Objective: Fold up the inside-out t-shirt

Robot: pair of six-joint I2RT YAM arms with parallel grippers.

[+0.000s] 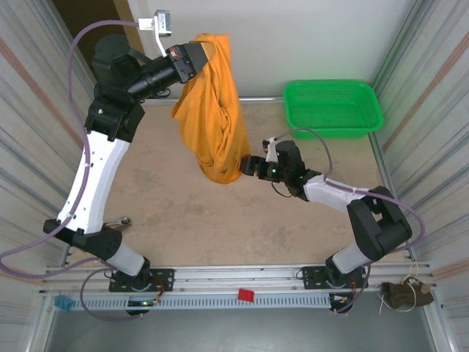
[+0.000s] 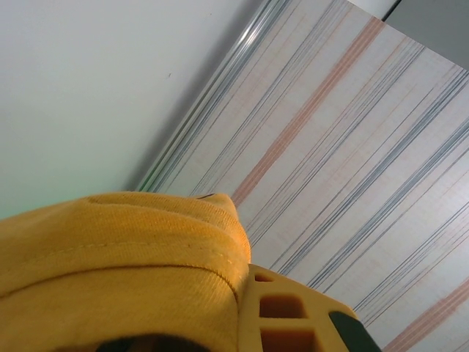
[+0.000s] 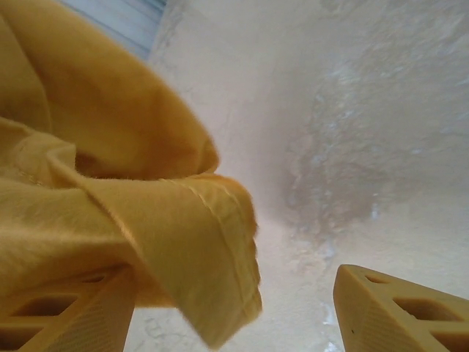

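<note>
The inside-out t-shirt (image 1: 216,110) is a mustard-orange bunch that hangs from my left gripper (image 1: 199,55), which is held high at the back and is shut on its top edge. Its lower end hangs clear of the table. In the left wrist view the cloth (image 2: 117,249) drapes over the jaws beside one yellow finger (image 2: 293,312). My right gripper (image 1: 245,166) is low at the shirt's bottom right corner and stands open. In the right wrist view a stitched hem (image 3: 220,279) of the t-shirt (image 3: 88,169) hangs between the fingers, lying against the left one (image 3: 80,308) and apart from the right one (image 3: 388,308).
A green basket (image 1: 333,108) stands at the back right of the beige table (image 1: 168,213). Striped walls close in the left and right sides. A small red block (image 1: 245,295) sits on the front rail between the arm bases.
</note>
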